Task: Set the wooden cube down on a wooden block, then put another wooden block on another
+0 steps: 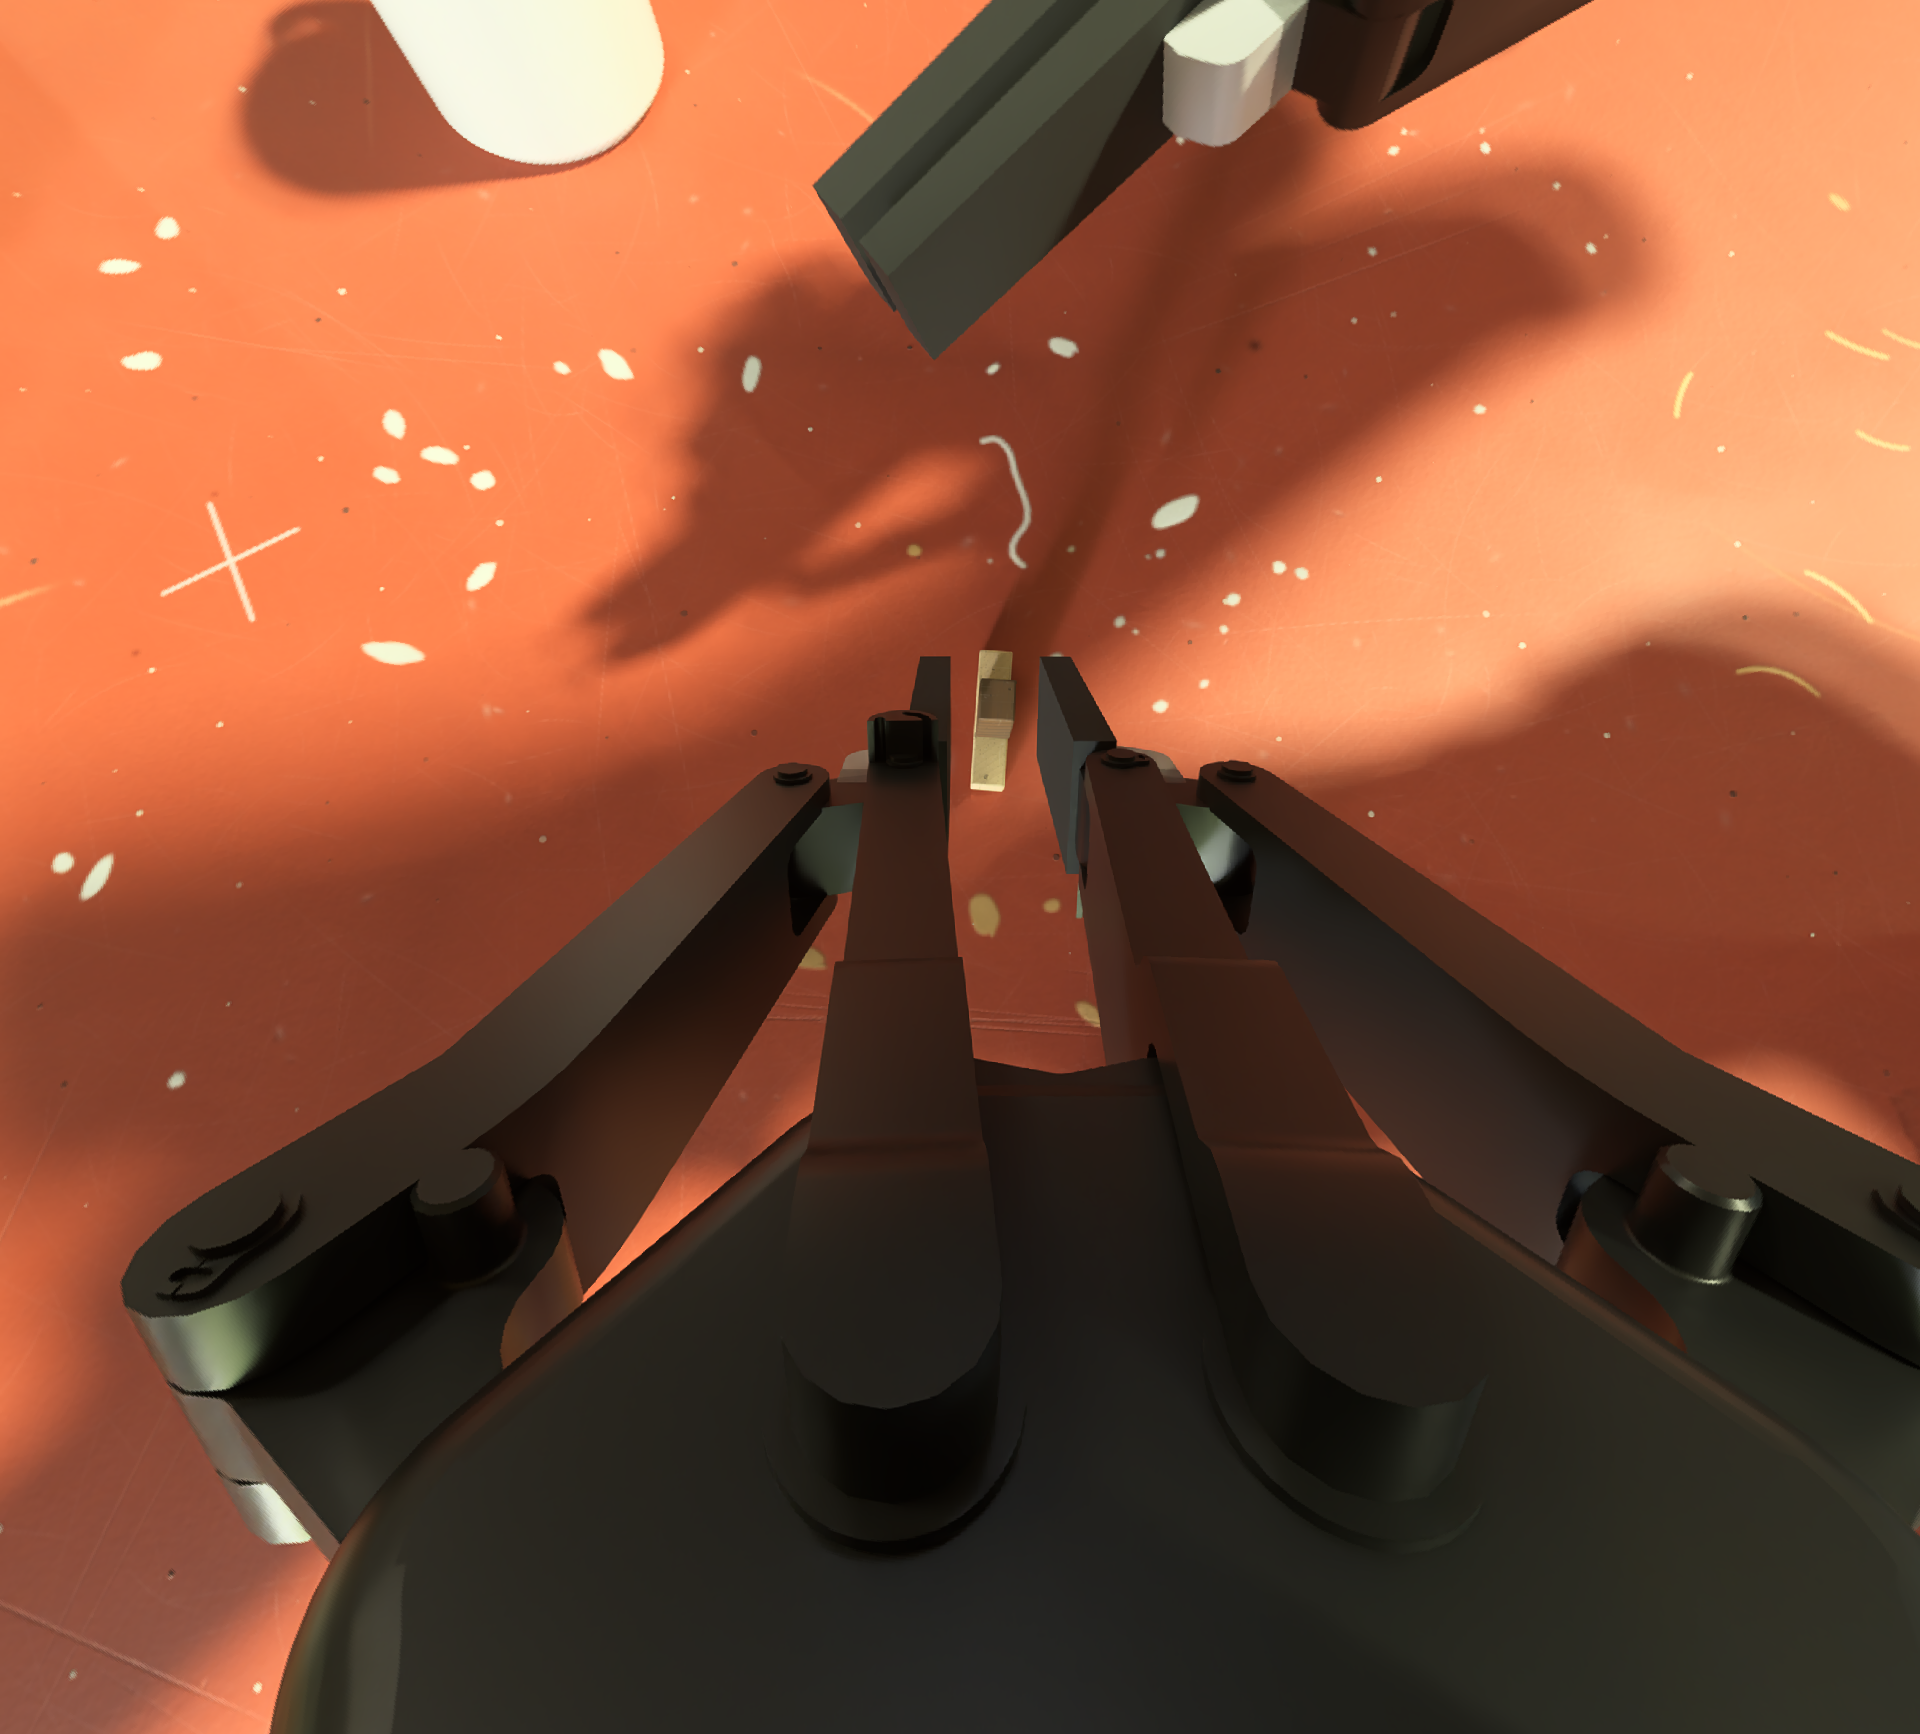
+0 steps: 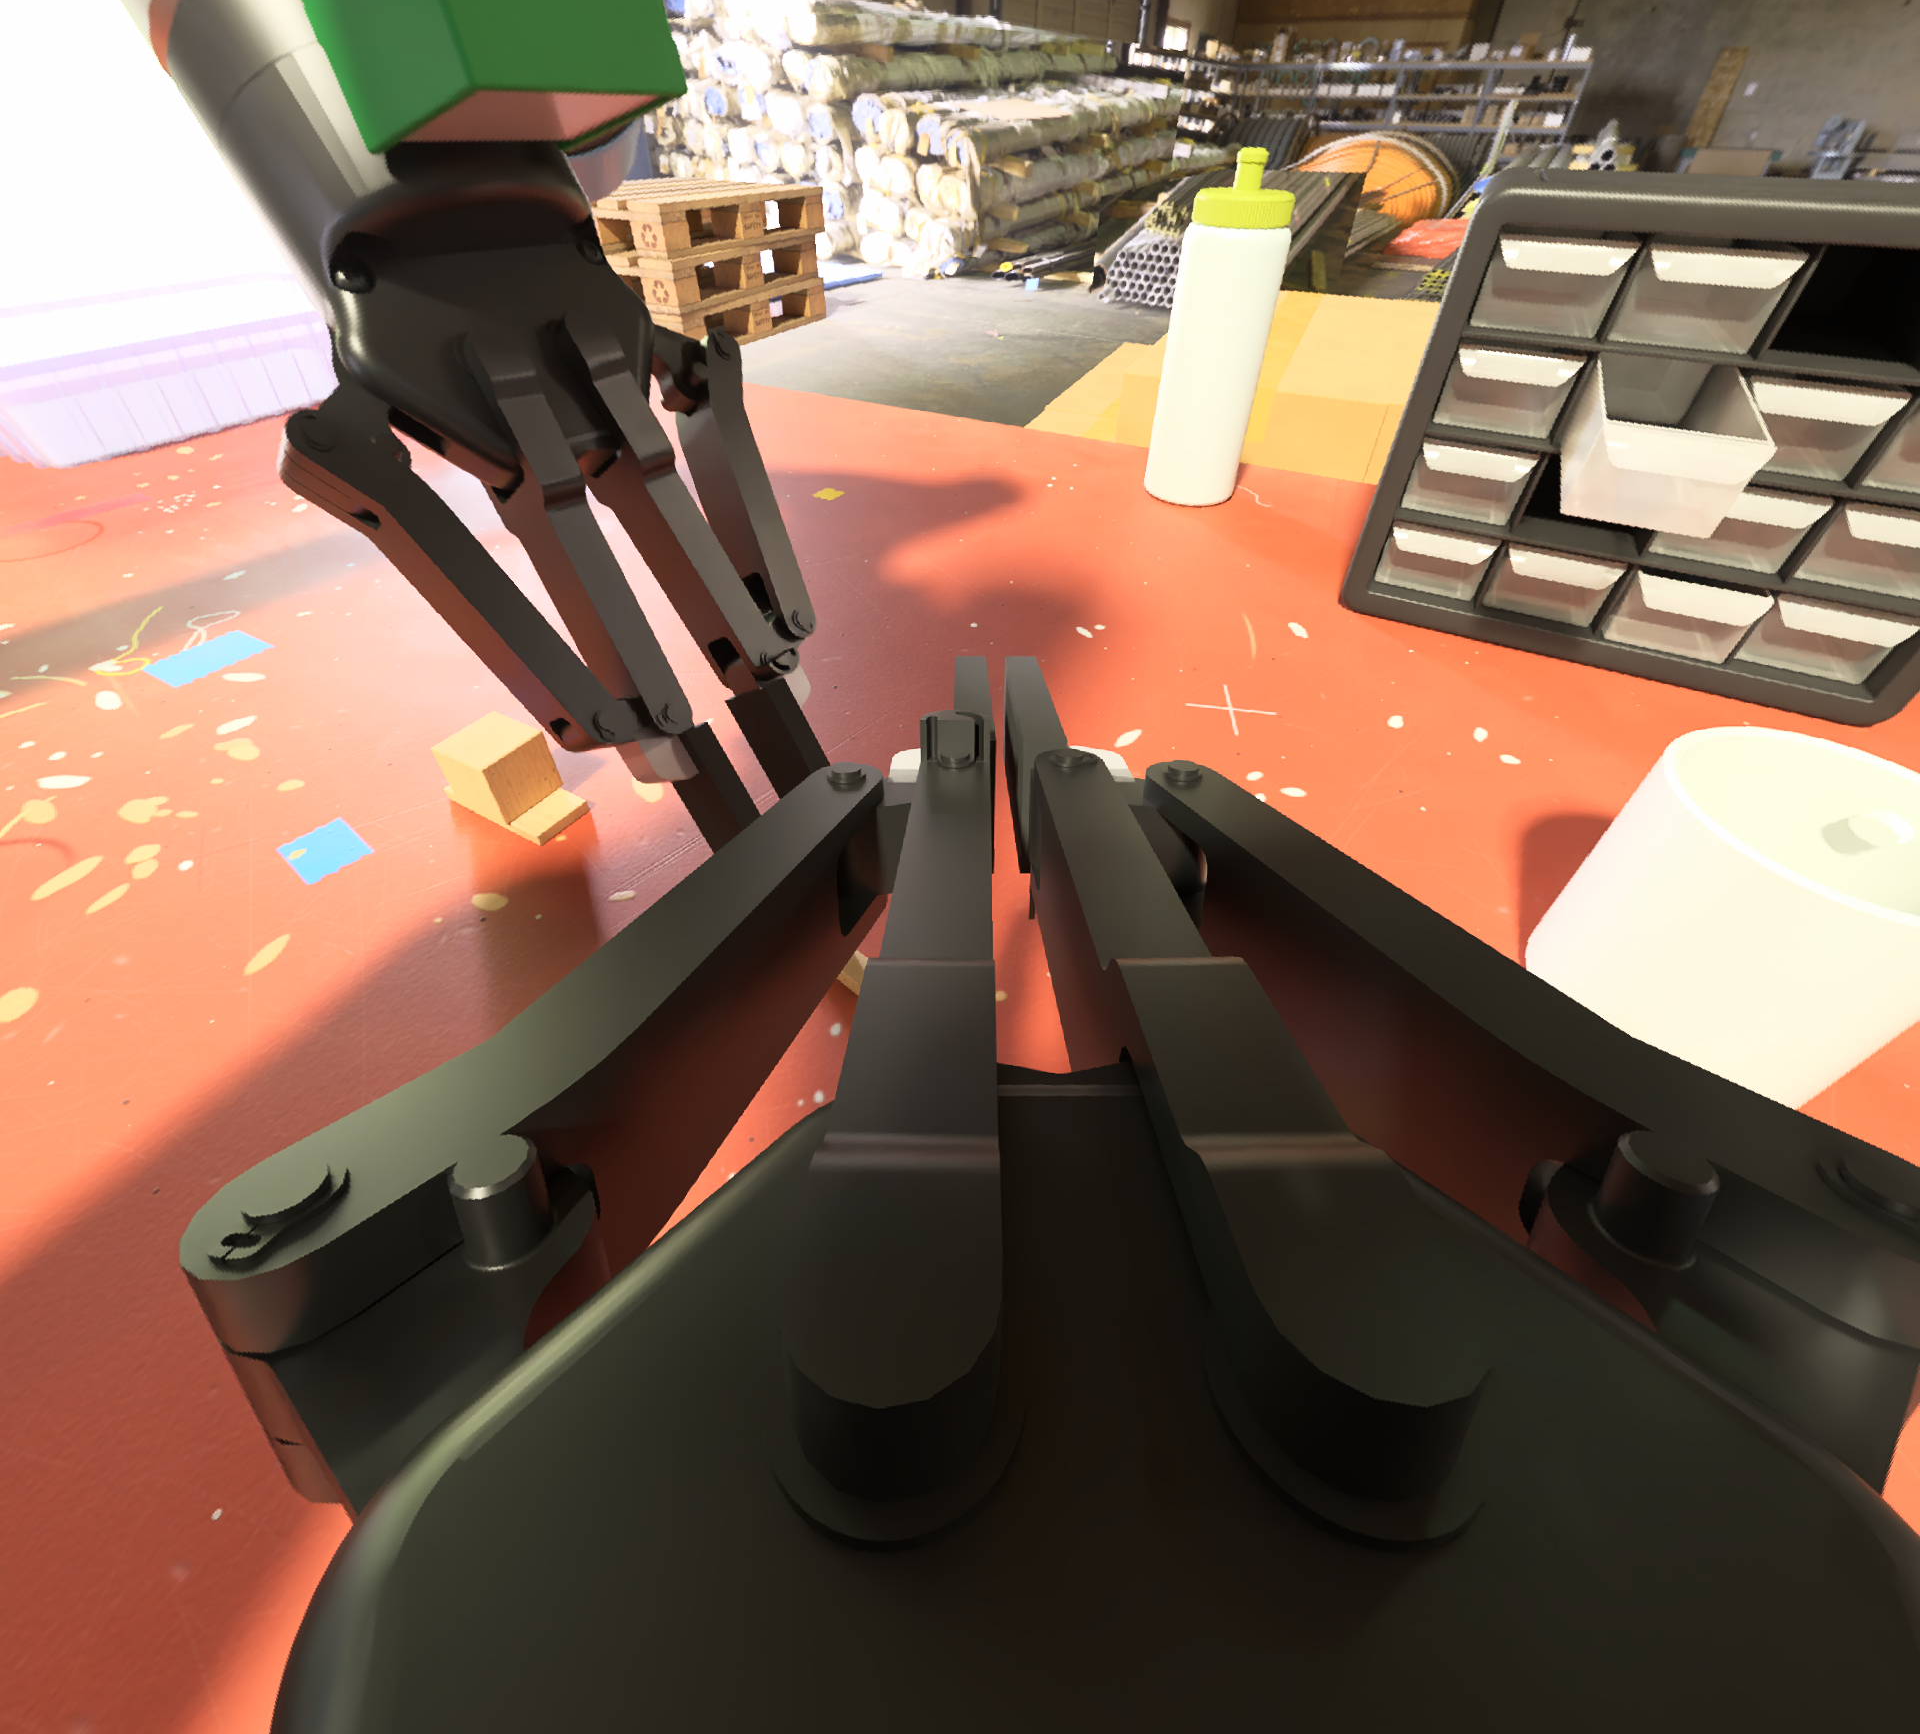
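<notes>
Judging handling first: the wooden cube (image 2: 499, 765) looks light, stiff and not fragile, w/ flat dry faces that shouldn't slip much. Best hold is prob. across two opposite side faces, mid-height, so it stays level. It's at the left of the bench (image 2: 1039, 541), sitting on a thin flat wooden block (image 2: 556, 820), a bit skewed on it, so the first half of the task looks done.

The thin blocks are a different matter: light and rigid too, but low, so little edge to pinch. Grip across the narrow width and keep it square, otherwise it may tip or twist.

Left gripper (image 1: 994, 661) points down at the bench, jaws narrow but not closed. A pale wooden piece (image 1: 992, 739) shows in the gap, w/ a sliver of space each side, so it doesn't seem clamped. Can't tell if it lies on the bench or is lifted. Its outline looks stepped, poss. two thin blocks stacked; not sure.

Right gripper (image 2: 994, 676) is just beside the left one, jaws all but together, nothing between them.

Count:
- cubes: 1
- flat block under the cube: 1
- wood at the left jaws: 1 piece, maybe 2. A wood corner peeking past the right gripper's linkage in the right wrist view is likely the same piece.
- white bottle (image 2: 1216, 354) w/ yellow cap: 1, far side
- dark drawer cabinet (image 2: 1662, 437): 1, far right, one drawer pulled out
- white cylinder (image 2: 1745, 915): 1, near right
</notes>
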